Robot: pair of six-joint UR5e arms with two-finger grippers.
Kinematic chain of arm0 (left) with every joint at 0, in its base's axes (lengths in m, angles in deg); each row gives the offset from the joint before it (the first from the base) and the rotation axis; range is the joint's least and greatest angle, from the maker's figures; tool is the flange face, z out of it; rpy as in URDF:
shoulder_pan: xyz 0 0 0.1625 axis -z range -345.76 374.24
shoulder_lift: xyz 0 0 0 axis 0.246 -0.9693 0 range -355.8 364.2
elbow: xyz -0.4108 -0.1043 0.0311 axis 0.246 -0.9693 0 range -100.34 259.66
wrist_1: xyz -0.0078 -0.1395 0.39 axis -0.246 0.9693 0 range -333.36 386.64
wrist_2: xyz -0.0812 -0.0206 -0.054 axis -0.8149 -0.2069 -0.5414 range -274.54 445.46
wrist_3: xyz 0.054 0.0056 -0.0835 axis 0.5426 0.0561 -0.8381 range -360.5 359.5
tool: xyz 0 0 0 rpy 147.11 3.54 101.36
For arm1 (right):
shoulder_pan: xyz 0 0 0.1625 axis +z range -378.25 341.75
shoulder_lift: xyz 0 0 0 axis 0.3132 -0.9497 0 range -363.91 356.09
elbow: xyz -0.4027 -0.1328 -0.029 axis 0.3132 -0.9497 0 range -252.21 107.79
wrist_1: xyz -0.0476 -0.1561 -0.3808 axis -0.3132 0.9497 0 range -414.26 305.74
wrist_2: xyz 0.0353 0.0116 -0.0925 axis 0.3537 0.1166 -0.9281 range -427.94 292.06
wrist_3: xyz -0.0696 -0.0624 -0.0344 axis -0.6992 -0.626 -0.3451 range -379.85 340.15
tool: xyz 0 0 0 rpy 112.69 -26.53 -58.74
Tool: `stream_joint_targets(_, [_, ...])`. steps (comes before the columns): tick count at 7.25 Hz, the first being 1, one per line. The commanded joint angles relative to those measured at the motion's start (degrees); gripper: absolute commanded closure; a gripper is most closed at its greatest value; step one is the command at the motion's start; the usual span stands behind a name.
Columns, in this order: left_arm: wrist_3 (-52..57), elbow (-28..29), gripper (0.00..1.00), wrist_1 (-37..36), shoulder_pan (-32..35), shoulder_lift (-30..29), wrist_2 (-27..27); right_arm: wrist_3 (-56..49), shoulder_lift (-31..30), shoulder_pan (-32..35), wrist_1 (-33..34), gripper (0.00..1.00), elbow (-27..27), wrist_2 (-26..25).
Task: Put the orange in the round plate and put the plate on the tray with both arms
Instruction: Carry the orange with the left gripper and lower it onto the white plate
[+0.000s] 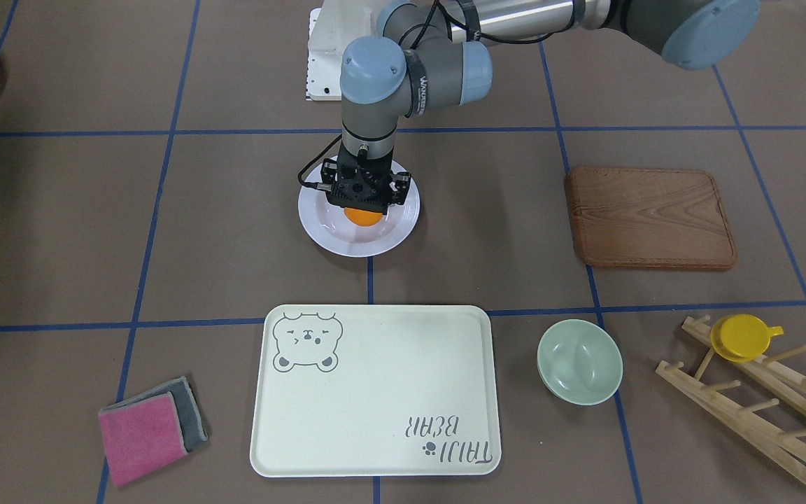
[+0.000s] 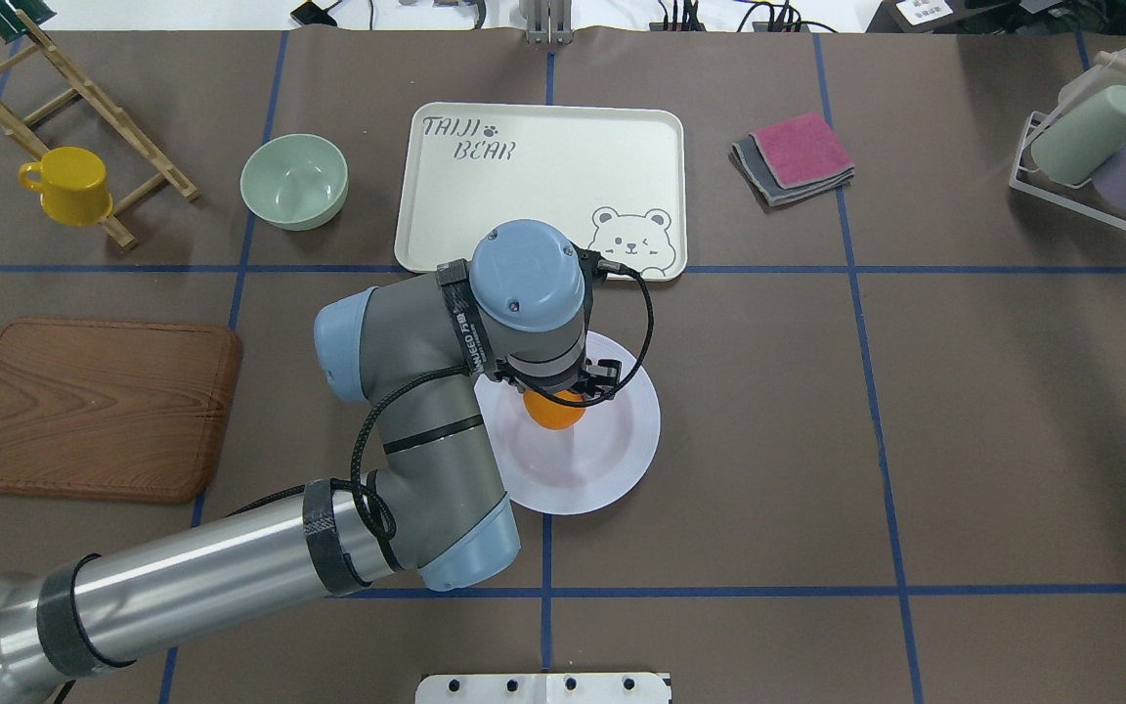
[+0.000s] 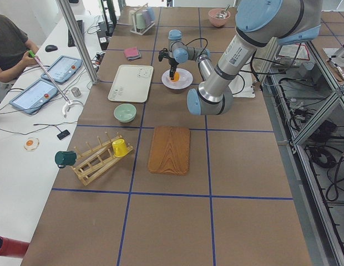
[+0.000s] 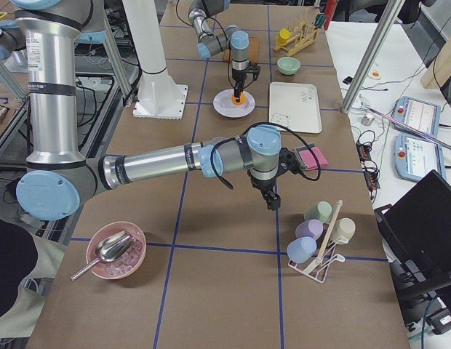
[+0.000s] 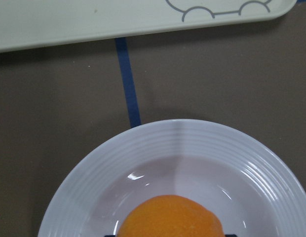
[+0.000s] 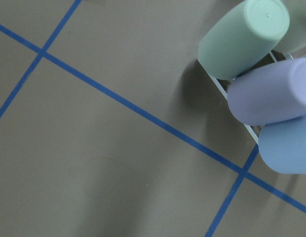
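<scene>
The orange (image 1: 363, 218) is held just over the hollow of the white round plate (image 1: 347, 242), with my left gripper (image 1: 363, 208) coming straight down from above and shut on it. In the left wrist view the orange (image 5: 170, 217) fills the bottom edge above the plate's ridged rim (image 5: 192, 138). I cannot tell whether the fruit touches the plate. The cream tray (image 1: 375, 392) with the bear drawing lies a short way beyond the plate, nothing on it. My right gripper (image 4: 271, 203) hangs over bare table near the cup rack; I cannot tell if it is open or shut.
A pale-green bowl (image 2: 293, 181), a wooden rack with a yellow cup (image 2: 67, 184) and a brown wooden board (image 2: 99, 406) lie on my left side. Folded pink and grey cloths (image 2: 793, 156) and a wire rack of pastel cups (image 2: 1105, 147) are on the right.
</scene>
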Motion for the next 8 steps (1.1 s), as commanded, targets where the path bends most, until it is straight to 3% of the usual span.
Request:
stream_joint_targets(1, [0.0, 0.3, 0.6, 0.0, -0.4, -0.3, 0.1, 0.0, -0.1, -0.1, 0.0, 0.0, 0.0, 0.0])
stream_joint_targets(2, [0.2, 0.3, 0.1, 0.1, -0.7, -0.2, 0.2, 0.0, -0.1, -0.2, 0.0, 0.0, -0.1, 0.0])
stream_joint_targets(3, [0.1, 0.4, 0.02, 0.1, -0.8, -0.2, 0.2, 0.0, -0.1, -1.0, -0.1, 0.0, -0.3, -0.3])
stream_joint_targets(6, [0.0, 0.4, 0.01, 0.2, -1.3, -0.2, 0.2, 0.2, 0.2, -1.1, 0.0, 0.0, -0.3, -0.4])
stream_joint_targets(8, [0.1, -4.2, 0.01, 0.0, -0.5, 1.0, 0.1, 5.5, 0.7, -3.0, -1.5, 0.0, -0.2, 0.1])
